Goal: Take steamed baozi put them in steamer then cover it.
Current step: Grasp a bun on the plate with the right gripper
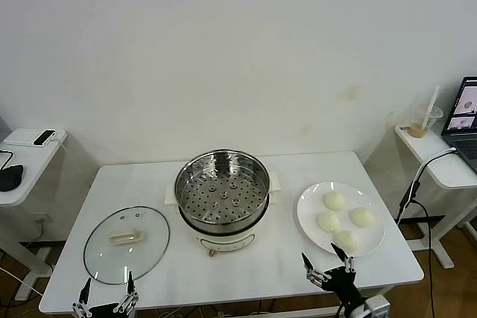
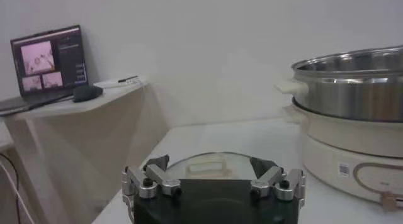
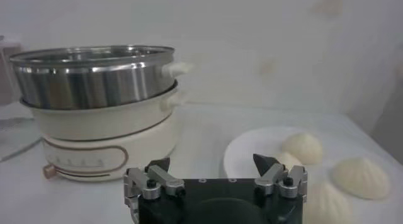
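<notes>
Four cream-white baozi lie on a white plate at the table's right; they also show in the right wrist view. The empty steel steamer sits on its white pot base in the middle, and shows in the right wrist view and the left wrist view. The glass cover with its cream handle lies flat on the table at the left. My right gripper is open at the front edge, just short of the plate. My left gripper is open at the front edge, just before the cover.
A side table at the left holds a mouse and a white box. A side table at the right holds a laptop and a drink cup. A black cable hangs by the table's right edge.
</notes>
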Controlling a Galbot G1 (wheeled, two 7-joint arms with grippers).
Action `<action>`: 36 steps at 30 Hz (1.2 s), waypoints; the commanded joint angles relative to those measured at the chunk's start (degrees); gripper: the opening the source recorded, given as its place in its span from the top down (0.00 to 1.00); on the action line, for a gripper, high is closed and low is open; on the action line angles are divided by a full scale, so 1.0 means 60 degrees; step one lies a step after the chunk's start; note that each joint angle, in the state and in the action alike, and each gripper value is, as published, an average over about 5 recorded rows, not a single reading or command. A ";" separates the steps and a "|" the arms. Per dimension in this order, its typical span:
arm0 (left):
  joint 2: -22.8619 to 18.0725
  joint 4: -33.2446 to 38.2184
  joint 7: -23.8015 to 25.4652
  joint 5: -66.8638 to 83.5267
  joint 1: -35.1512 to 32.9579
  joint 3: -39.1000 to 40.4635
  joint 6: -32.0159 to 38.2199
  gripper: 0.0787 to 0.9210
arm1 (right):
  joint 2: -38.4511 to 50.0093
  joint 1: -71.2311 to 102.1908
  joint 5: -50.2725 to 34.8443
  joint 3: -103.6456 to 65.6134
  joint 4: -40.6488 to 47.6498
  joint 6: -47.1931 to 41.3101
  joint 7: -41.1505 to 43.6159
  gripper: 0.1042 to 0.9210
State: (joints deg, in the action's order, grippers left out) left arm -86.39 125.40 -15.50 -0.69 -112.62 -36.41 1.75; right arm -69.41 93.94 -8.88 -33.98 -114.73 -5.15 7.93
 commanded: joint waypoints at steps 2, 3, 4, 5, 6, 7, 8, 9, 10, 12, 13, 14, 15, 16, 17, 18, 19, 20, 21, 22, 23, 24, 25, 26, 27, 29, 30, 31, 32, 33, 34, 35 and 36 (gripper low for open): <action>0.0026 0.0447 -0.0567 -0.0324 0.0061 0.0063 -0.0935 0.12 | 0.0739 -0.1679 0.2323 -0.0508 0.0695 -0.0142 0.0097 0.12; 0.0026 0.0506 -0.0463 -0.0470 0.0087 0.0037 -0.0926 0.12 | 0.0951 -0.2015 0.2729 -0.0597 0.0853 -0.0231 0.0230 0.12; 0.0025 0.0549 -0.0286 -0.0660 0.0100 0.0007 -0.0911 0.12 | 0.1160 -0.2284 0.3066 -0.0661 0.0996 -0.0300 0.0395 0.12; 0.0018 0.0590 -0.0050 -0.0856 0.0116 -0.0028 -0.0897 0.12 | 0.1439 -0.2645 0.3480 -0.0709 0.1168 -0.0388 0.0651 0.12; 0.0006 0.0620 0.0217 -0.1057 0.0128 -0.0068 -0.0875 0.12 | 0.1679 -0.2955 0.3781 -0.0730 0.1331 -0.0477 0.0876 0.12; -0.0008 0.0635 0.0449 -0.1211 0.0141 -0.0108 -0.0875 0.12 | 0.1943 -0.3294 0.4090 -0.0719 0.1503 -0.0554 0.1179 0.12; -0.0025 0.0651 0.0656 -0.1335 0.0158 -0.0145 -0.0880 0.12 | 0.2231 -0.3689 0.4389 -0.0666 0.1724 -0.0610 0.1569 0.12; -0.0038 0.0661 0.0777 -0.1393 0.0173 -0.0168 -0.0878 0.12 | 0.2508 -0.4094 0.4693 -0.0584 0.1940 -0.0656 0.1956 0.12; -0.0045 0.0666 0.0846 -0.1438 0.0186 -0.0189 -0.0873 0.12 | 0.2766 -0.4506 0.4952 -0.0439 0.2202 -0.0660 0.2345 0.12; -0.0055 0.0657 0.0920 -0.1496 0.0211 -0.0239 -0.0864 0.12 | 0.3288 -0.5416 0.5470 -0.0026 0.2803 -0.0664 0.3159 0.12; -0.0055 0.0647 0.0932 -0.1512 0.0219 -0.0264 -0.0863 0.12 | 0.3524 -0.5873 0.5723 0.0257 0.3108 -0.0637 0.3519 0.12; -0.0054 0.0634 0.0944 -0.1538 0.0222 -0.0286 -0.0862 0.12 | 0.3787 -0.6406 0.6002 0.0578 0.3454 -0.0566 0.3911 0.12; -0.0053 0.0620 0.0964 -0.1577 0.0222 -0.0309 -0.0858 0.12 | 0.3990 -0.6869 0.6229 0.0874 0.3749 -0.0489 0.4225 0.12; -0.0052 0.0605 0.0989 -0.1622 0.0216 -0.0329 -0.0841 0.12 | 0.4203 -0.7434 0.6430 0.1264 0.4065 -0.0387 0.4559 0.12; -0.0052 0.0591 0.1016 -0.1664 0.0210 -0.0347 -0.0821 0.12 | 0.4412 -0.8008 0.6607 0.1693 0.4398 -0.0251 0.4906 0.12; -0.0057 0.0581 0.1044 -0.1703 0.0204 -0.0365 -0.0795 0.12 | 0.4580 -0.8577 0.6691 0.2123 0.4710 -0.0100 0.5206 0.12; -0.0064 0.0574 0.1066 -0.1728 0.0201 -0.0384 -0.0766 0.12 | 0.4711 -0.9076 0.6710 0.2565 0.4984 0.0023 0.5509 0.12; -0.0076 0.0571 0.1077 -0.1736 0.0202 -0.0403 -0.0739 0.12 | 0.4839 -0.9644 0.6715 0.3053 0.5260 0.0173 0.5862 0.12; -0.0090 0.0571 0.1080 -0.1735 0.0207 -0.0424 -0.0725 0.12 | 0.4932 -1.0124 0.6709 0.3579 0.5515 0.0356 0.6173 0.12; -0.0105 0.0567 0.1076 -0.1734 0.0213 -0.0445 -0.0715 0.12 | 0.4994 -1.0622 0.6699 0.4110 0.5762 0.0551 0.6486 0.12; -0.0118 0.0561 0.1067 -0.1733 0.0221 -0.0466 -0.0709 0.12 | 0.5042 -1.1105 0.6687 0.4631 0.5986 0.0734 0.6773 0.12; -0.0134 0.0550 0.1054 -0.1731 0.0228 -0.0492 -0.0702 0.12 | 0.5084 -1.1610 0.6665 0.5157 0.6222 0.0919 0.7077 0.12; -0.0147 0.0538 0.1040 -0.1726 0.0233 -0.0516 -0.0697 0.12 | 0.5109 -1.2055 0.6642 0.5690 0.6445 0.1088 0.7360 0.12; -0.0161 0.0527 0.1027 -0.1719 0.0235 -0.0539 -0.0691 0.12 | 0.5124 -1.2501 0.6615 0.6139 0.6636 0.1226 0.7640 0.12; -0.0174 0.0521 0.1015 -0.1709 0.0234 -0.0567 -0.0684 0.12 | 0.5133 -1.2912 0.6578 0.6555 0.6803 0.1335 0.7949 0.12; -0.0187 0.0521 0.0992 -0.1683 0.0229 -0.0624 -0.0675 0.12 | 0.5131 -1.3631 0.6452 0.7418 0.7122 0.1488 0.8567 0.12; -0.0188 0.0524 0.0986 -0.1673 0.0229 -0.0653 -0.0674 0.12 | 0.5118 -1.3955 0.6355 0.7848 0.7262 0.1531 0.8855 0.12; -0.0187 0.0526 0.0982 -0.1665 0.0229 -0.0684 -0.0674 0.12 | 0.5097 -1.4231 0.6228 0.8255 0.7402 0.1555 0.9149 0.12; -0.0183 0.0526 0.0982 -0.1659 0.0231 -0.0707 -0.0674 0.12 | 0.5064 -1.4483 0.6083 0.8660 0.7541 0.1562 0.9418 0.12; -0.0180 0.0524 0.0982 -0.1652 0.0234 -0.0725 -0.0674 0.12 | 0.5007 -1.4716 0.5933 0.9027 0.7686 0.1562 0.9666 0.12; -0.0179 0.0520 0.0979 -0.1643 0.0240 -0.0743 -0.0674 0.12 | 0.4943 -1.4895 0.5811 0.9344 0.7844 0.1556 0.9878 0.12; -0.0180 0.0513 0.0975 -0.1636 0.0248 -0.0757 -0.0674 0.12 | 0.4853 -1.5045 0.5702 0.9582 0.8022 0.1546 1.0034 0.12; -0.0183 0.0505 0.0970 -0.1627 0.0259 -0.0770 -0.0674 0.12 | 0.4751 -1.5160 0.5613 0.9777 0.8188 0.1521 1.0139 0.12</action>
State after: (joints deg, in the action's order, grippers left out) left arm -87.52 128.31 -10.13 -9.88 -110.96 -40.81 -2.15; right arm -42.43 21.55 25.49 4.84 -75.95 1.18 54.46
